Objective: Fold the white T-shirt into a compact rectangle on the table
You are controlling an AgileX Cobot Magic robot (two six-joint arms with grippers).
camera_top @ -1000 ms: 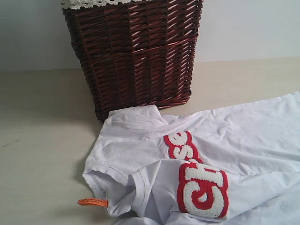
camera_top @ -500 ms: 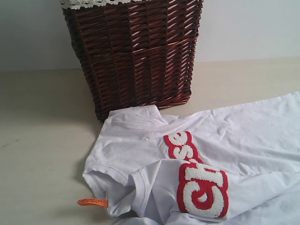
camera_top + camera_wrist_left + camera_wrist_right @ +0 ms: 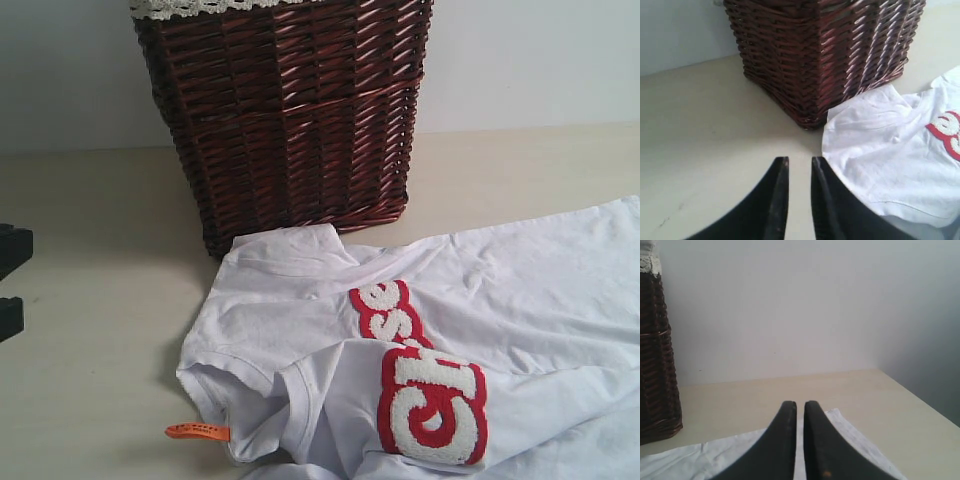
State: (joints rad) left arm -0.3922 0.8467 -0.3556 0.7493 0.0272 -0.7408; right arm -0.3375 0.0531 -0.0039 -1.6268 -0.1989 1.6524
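Approach is judged the step in hand. The slightly parted left gripper point(image 3: 799, 165) is held well above the pale beige matte table point(image 3: 90, 380). The rumpled white cotton T-shirt point(image 3: 290, 320) is spread there before the dark wicker basket point(image 3: 290, 120); an edge must be pinched next. The closed right gripper point(image 3: 800, 407) is held above it.

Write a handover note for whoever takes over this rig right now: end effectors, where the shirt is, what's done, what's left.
Left end effector: slightly open, empty, over bare table, at the left edge of the exterior view, apart from the shirt.
Right end effector: shut, empty, above an edge of the shirt.
White T-shirt: rumpled on the table just in front of the wicker basket, lettering creased over itself, orange tag sticking out.
Done: no neat fold visible.
Left: flatten the shirt, then fold it into a compact rectangle.
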